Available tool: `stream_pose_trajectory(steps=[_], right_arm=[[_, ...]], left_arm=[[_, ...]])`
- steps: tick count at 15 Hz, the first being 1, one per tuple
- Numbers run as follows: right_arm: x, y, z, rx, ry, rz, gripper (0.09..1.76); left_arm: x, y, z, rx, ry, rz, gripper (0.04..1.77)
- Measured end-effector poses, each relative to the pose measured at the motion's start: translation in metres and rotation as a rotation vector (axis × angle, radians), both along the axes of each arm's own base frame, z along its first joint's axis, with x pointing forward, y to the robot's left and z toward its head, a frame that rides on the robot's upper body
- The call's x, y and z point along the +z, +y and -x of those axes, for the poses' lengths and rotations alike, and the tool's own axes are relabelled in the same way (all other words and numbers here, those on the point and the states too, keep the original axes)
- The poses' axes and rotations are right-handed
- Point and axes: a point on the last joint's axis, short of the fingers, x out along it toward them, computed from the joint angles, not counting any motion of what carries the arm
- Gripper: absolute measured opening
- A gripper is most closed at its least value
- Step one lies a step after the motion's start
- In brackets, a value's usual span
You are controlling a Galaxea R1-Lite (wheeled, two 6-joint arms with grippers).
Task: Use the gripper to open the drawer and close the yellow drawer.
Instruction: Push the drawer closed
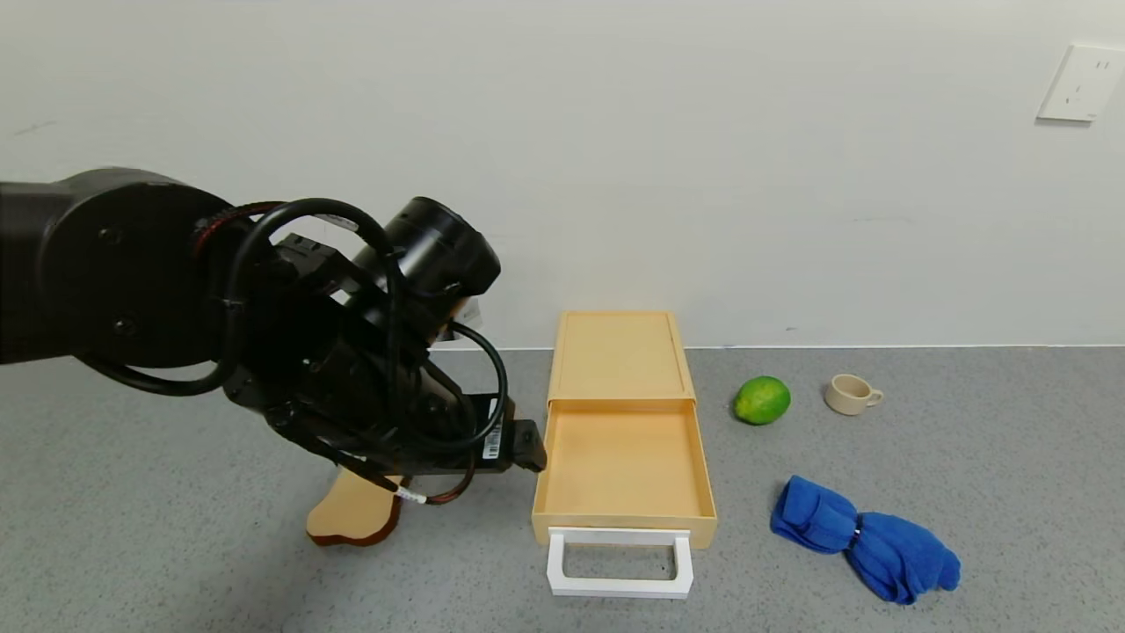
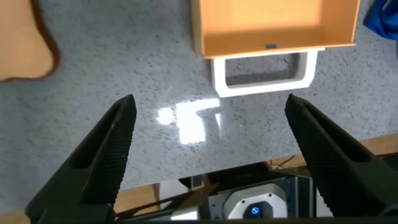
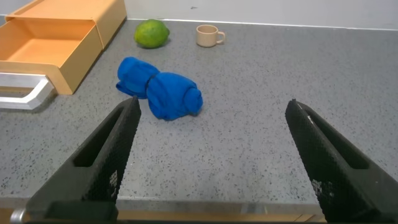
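Note:
The pale yellow drawer [image 1: 622, 466] stands pulled out of its matching casing [image 1: 620, 352], and its tray is empty. Its white loop handle [image 1: 620, 563] faces the table's front. My left gripper [image 1: 526, 453] hovers just left of the open drawer, above the table. In the left wrist view the gripper [image 2: 210, 106] is open and empty, with the handle [image 2: 261, 71] and the drawer front [image 2: 273, 25] beyond its fingers. My right gripper [image 3: 211, 107] is open and empty over bare table, out of the head view, and sees the drawer [image 3: 50, 43] off to one side.
A tan bread slice [image 1: 352, 514] lies under the left arm. A green lime [image 1: 762, 400] and a beige cup [image 1: 851, 393] sit right of the casing. A blue cloth [image 1: 866, 538] lies at the front right. The wall stands right behind the casing.

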Motion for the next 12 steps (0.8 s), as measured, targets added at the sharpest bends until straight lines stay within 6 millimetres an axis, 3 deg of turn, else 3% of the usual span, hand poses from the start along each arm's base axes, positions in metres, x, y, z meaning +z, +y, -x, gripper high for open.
stream_pose_trajectory(steps=[12], right_arm=[[0.0, 0.0, 0.0, 0.0, 0.0, 0.0, 1.71]], left_arm=[[-0.05, -0.089, -0.002, -0.033, 0.142, -0.092, 1.72]])
